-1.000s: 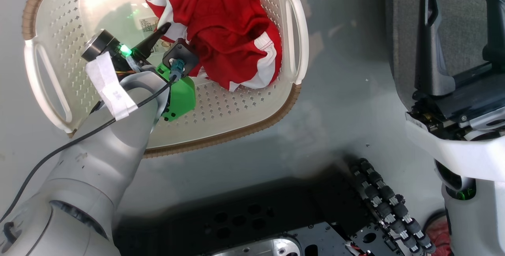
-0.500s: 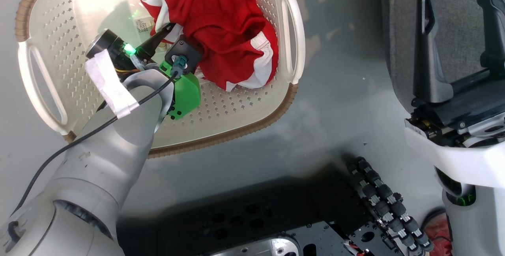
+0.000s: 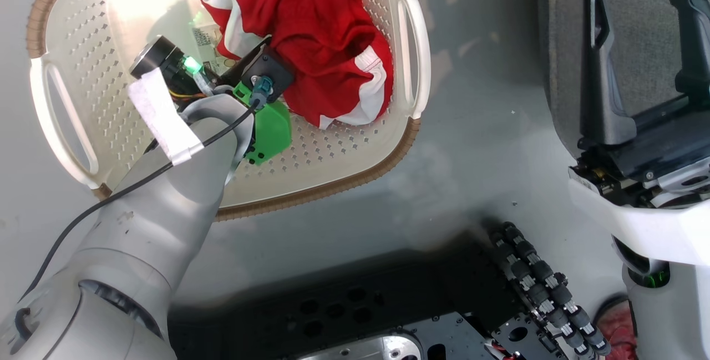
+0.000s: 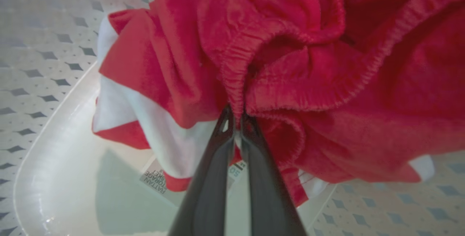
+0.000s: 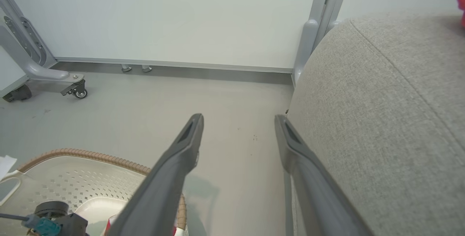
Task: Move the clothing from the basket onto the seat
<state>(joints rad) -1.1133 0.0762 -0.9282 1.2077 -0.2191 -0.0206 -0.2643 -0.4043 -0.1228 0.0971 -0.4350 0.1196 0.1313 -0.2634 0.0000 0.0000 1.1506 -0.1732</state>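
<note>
A pale grey floor (image 3: 471, 143) runs under everything, with the robot's dark base (image 3: 355, 304) at the near edge. Just beyond it stands the basket (image 3: 333, 188), and the left arm reaches down into it. In the left wrist view the left gripper (image 4: 236, 119) has its two fingers pinched together on an elastic-edged fold of the clothing (image 4: 290, 47). The clothing lies bunched in the basket's far right part, partly over the label (image 4: 154, 181) on the bottom. Farther right, the right gripper (image 5: 238, 116) hangs spread wide and empty beside the seat (image 5: 381, 101), which is well apart from the basket. The step in hand looks like the pick: the grip is made, the lift not yet begun. Next, I judge, the left arm must raise the cloth clear of the rim and carry it right to the seat. How much of the heap the pinch brings up is unclear.
</note>
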